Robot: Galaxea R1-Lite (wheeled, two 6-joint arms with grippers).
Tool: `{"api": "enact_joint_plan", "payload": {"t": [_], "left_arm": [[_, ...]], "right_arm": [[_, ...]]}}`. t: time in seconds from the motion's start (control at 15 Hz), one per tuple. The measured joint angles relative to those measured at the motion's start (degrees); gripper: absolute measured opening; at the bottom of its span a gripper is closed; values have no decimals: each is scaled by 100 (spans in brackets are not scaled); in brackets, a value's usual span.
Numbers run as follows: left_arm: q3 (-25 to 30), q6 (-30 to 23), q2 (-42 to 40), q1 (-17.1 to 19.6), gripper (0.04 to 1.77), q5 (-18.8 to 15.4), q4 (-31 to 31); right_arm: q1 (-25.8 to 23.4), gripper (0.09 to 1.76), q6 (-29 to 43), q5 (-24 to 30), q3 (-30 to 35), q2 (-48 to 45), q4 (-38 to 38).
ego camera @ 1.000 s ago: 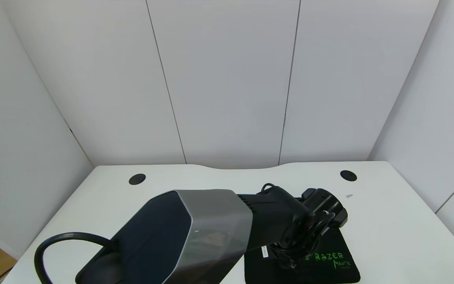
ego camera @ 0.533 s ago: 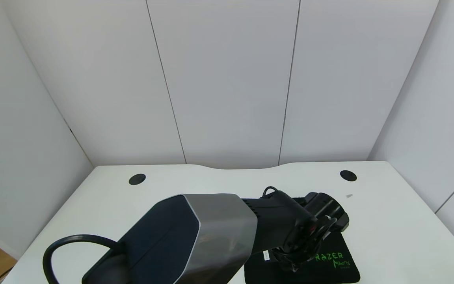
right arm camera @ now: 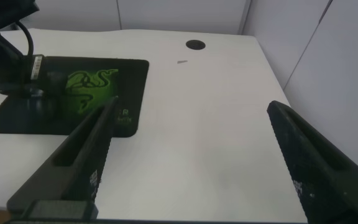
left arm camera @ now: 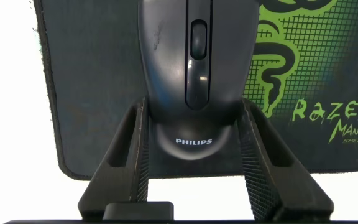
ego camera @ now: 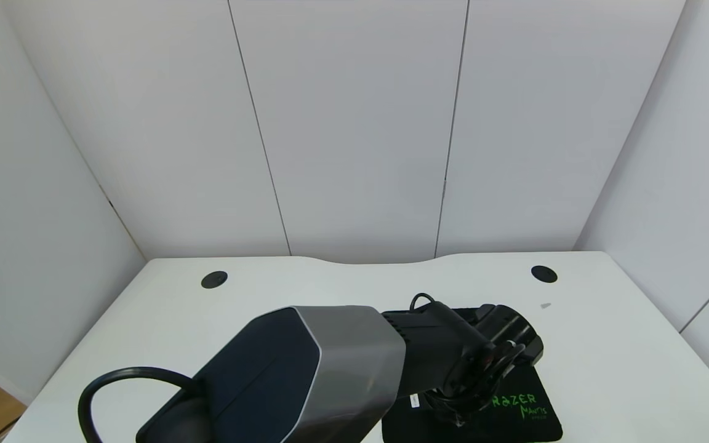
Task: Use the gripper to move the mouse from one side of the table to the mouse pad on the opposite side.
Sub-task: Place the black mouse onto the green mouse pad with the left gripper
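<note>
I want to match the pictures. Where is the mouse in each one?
Head view: hidden under the left gripper.
Left wrist view: the mouse fills the middle, between the fingers.
Right wrist view: not visible behind the left arm.
Shared landmark: the green-snake mouse pad.
</note>
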Motion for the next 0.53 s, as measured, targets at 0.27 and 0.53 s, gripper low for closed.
{"api": "enact_joint_plan", "payload": {"t": [0.27,0.53], "left_arm": [[0,33,63,-2,88,121,6],[5,51,77,-22,116,149,17]], "right_arm": [[0,171,0,2,0,0,0],[0,171,-2,-1,0,0,0]]}}
